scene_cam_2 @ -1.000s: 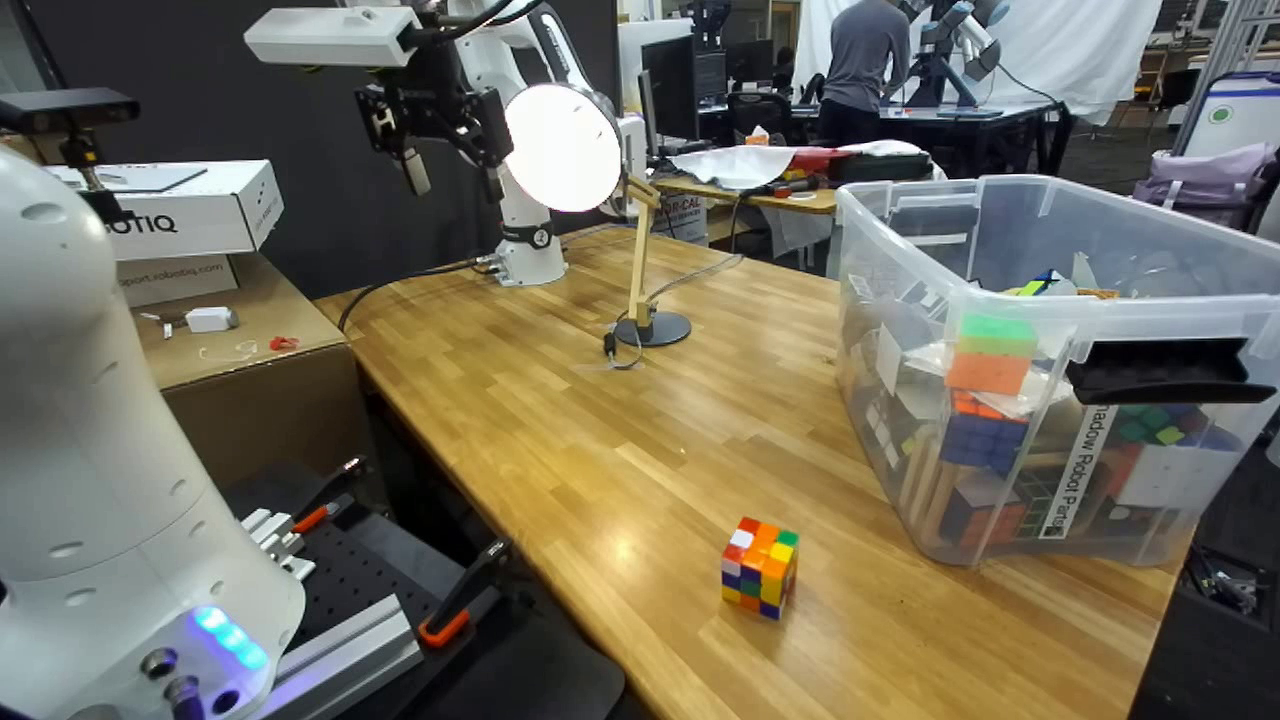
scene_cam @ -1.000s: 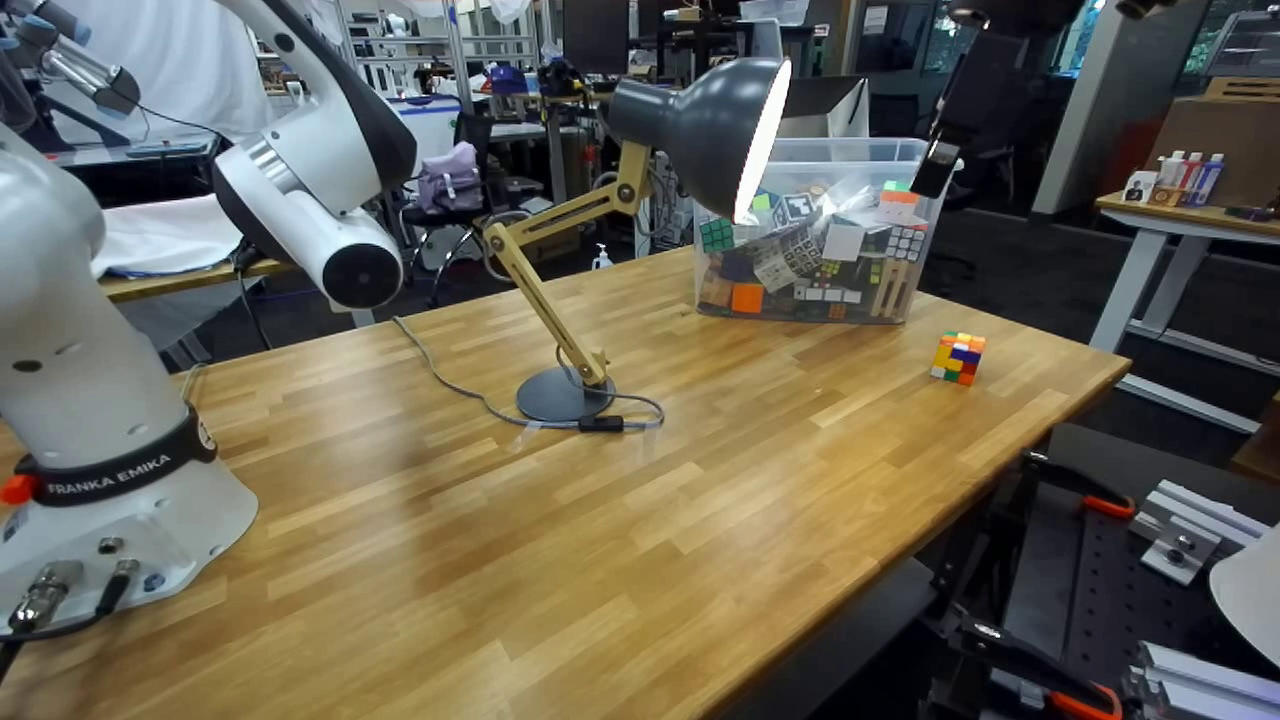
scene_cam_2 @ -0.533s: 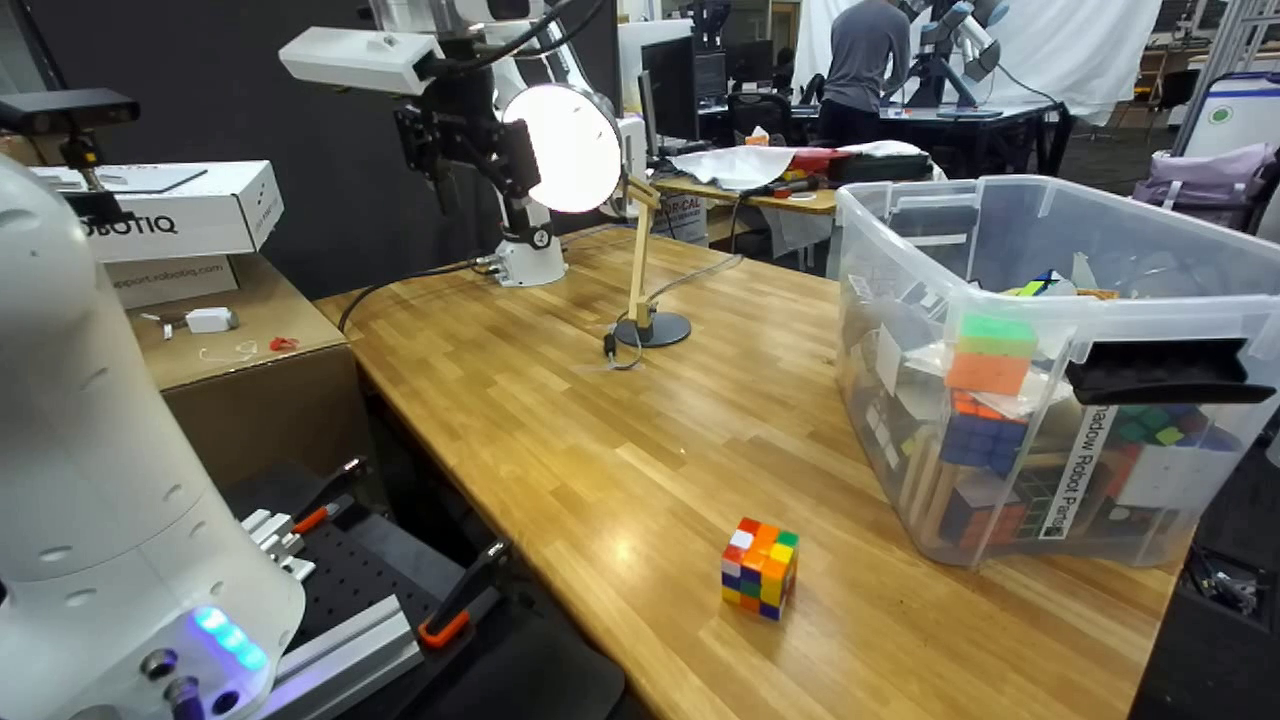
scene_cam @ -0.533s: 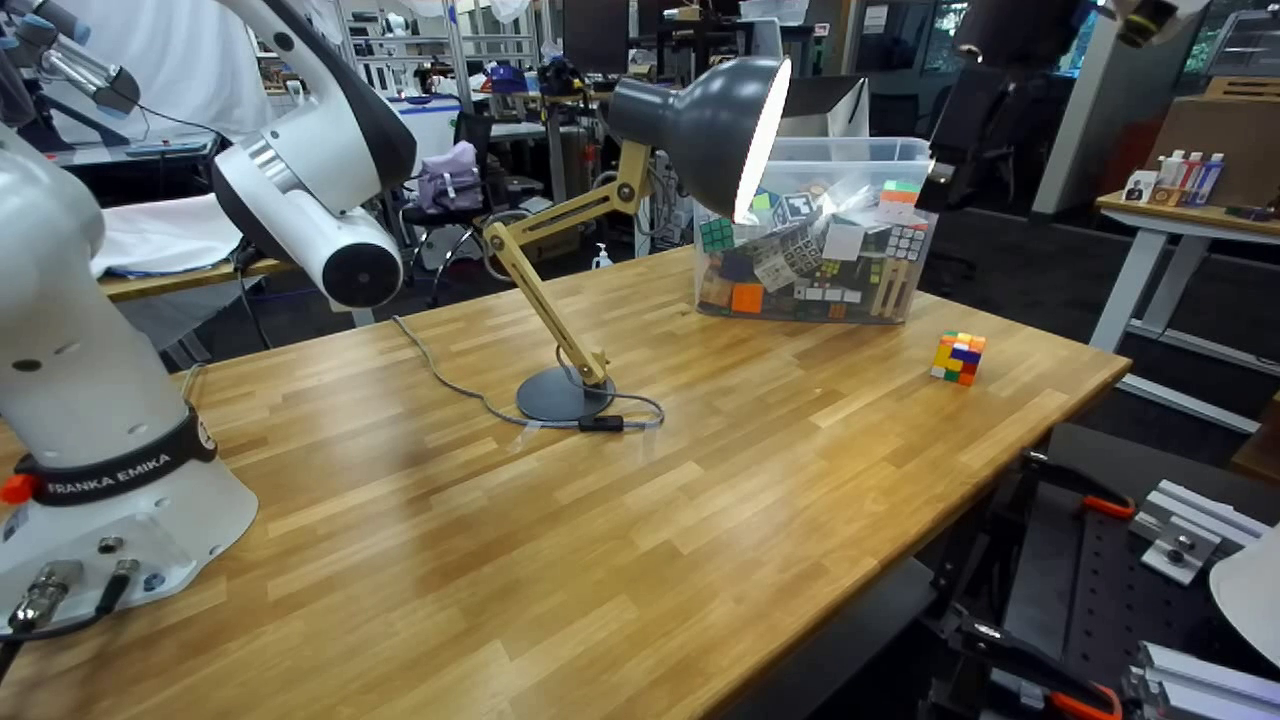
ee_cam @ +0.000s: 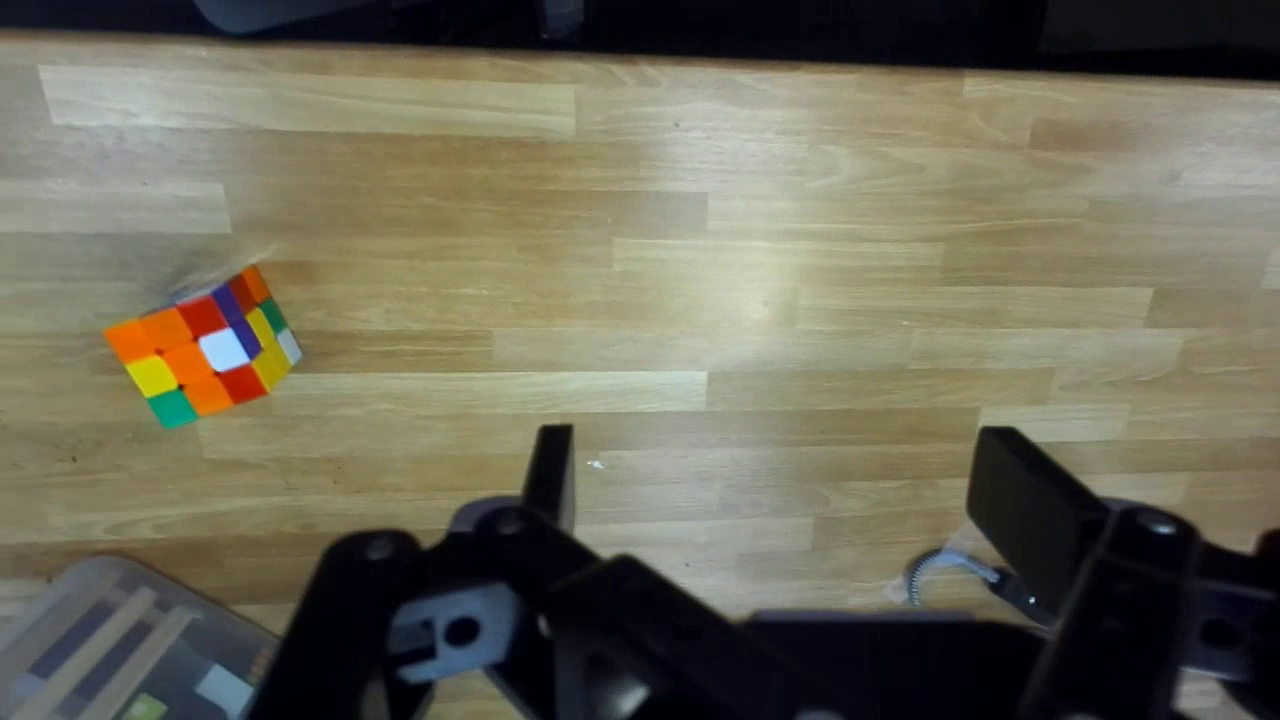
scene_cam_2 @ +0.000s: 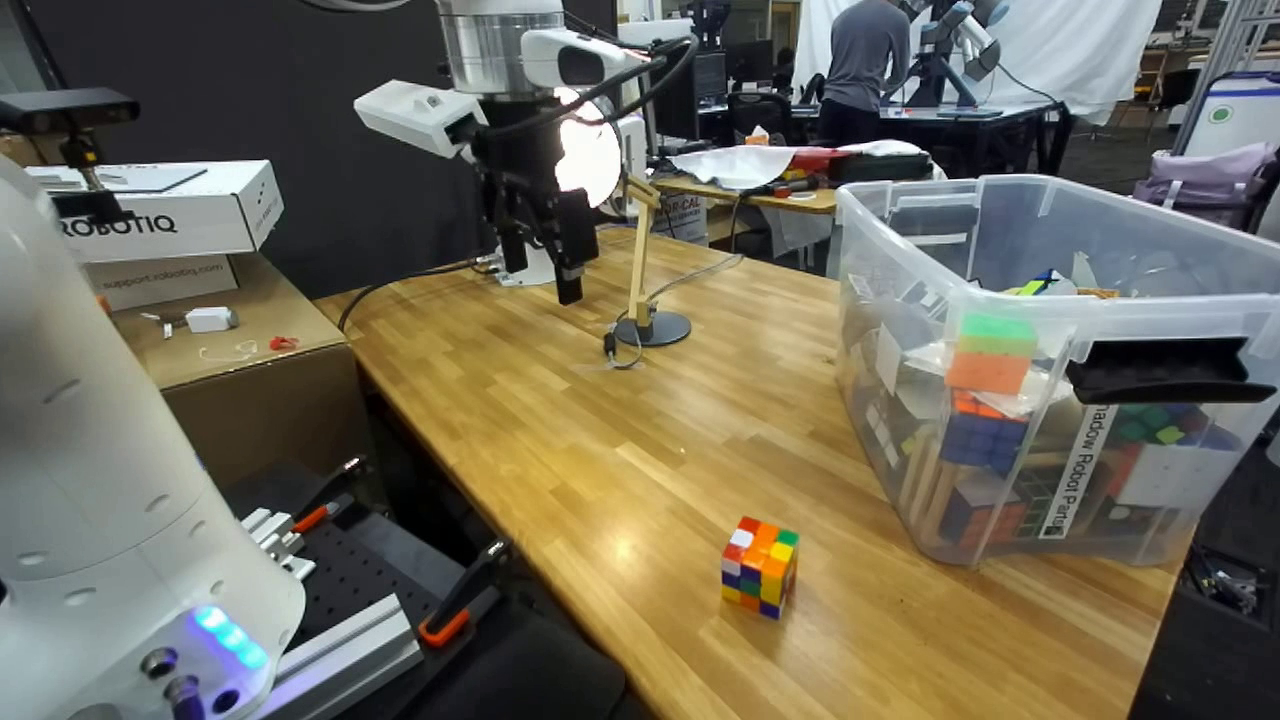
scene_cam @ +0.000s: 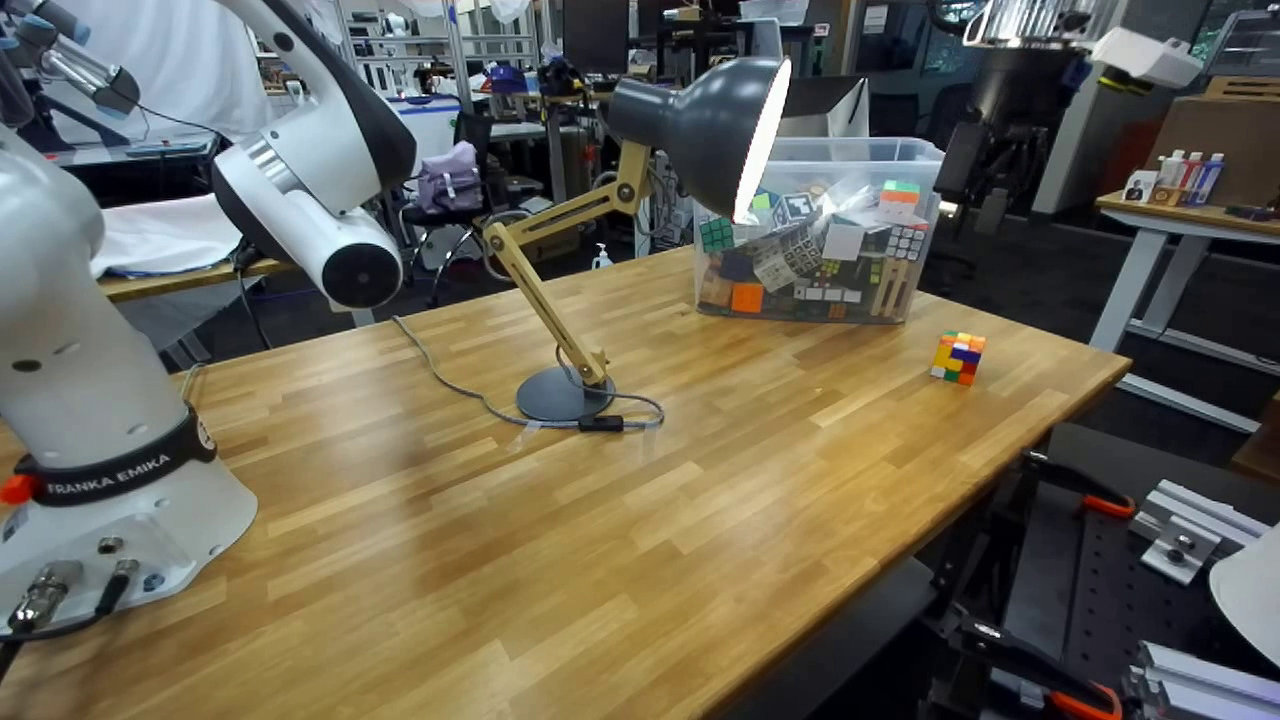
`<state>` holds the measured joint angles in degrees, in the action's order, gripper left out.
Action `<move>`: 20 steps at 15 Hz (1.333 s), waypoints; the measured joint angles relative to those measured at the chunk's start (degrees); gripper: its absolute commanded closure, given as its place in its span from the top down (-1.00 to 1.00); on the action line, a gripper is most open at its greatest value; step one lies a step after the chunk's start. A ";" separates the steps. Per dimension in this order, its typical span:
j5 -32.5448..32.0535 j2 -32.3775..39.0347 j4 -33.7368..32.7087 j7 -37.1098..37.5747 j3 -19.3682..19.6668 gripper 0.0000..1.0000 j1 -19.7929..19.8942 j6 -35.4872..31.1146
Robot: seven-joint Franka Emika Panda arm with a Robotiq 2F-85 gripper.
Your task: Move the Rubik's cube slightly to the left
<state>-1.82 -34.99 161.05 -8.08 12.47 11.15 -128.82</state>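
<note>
The Rubik's cube, small with orange, yellow, white, red, blue and green squares, rests on the wooden table in both exterior views [scene_cam: 958, 358] [scene_cam_2: 760, 567]. It also shows at the left of the wrist view [ee_cam: 200, 350], outside the jaws. My gripper [scene_cam_2: 543, 275] points down, high above the table and well away from the cube, near the lamp in that exterior view. In the wrist view my gripper [ee_cam: 775, 440] has its two fingers wide apart with only table between them. It also shows at the upper right of an exterior view [scene_cam: 975, 208], dark and hard to make out.
A clear plastic bin [scene_cam_2: 900, 480] of mixed items stands on the table near the cube. A desk lamp with a grey base [scene_cam: 562, 395] and a cord stands farther along. The table edge [ee_cam: 640, 62] runs along the top of the wrist view. Another white arm [scene_cam: 120, 420] stands on the table.
My gripper has swung from a tilted pose to pointing down. It has moved right and lower in an exterior view. The cube has not moved.
</note>
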 measured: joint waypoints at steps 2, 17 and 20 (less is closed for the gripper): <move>-0.18 1.32 -0.41 1.89 0.16 1.00 1.66 -0.63; 2.37 2.04 -0.63 3.25 1.17 1.00 1.99 -1.65; 2.57 3.84 -0.62 2.90 4.77 1.00 3.04 -5.34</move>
<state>0.75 -31.15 160.43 -5.17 17.24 14.19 -134.16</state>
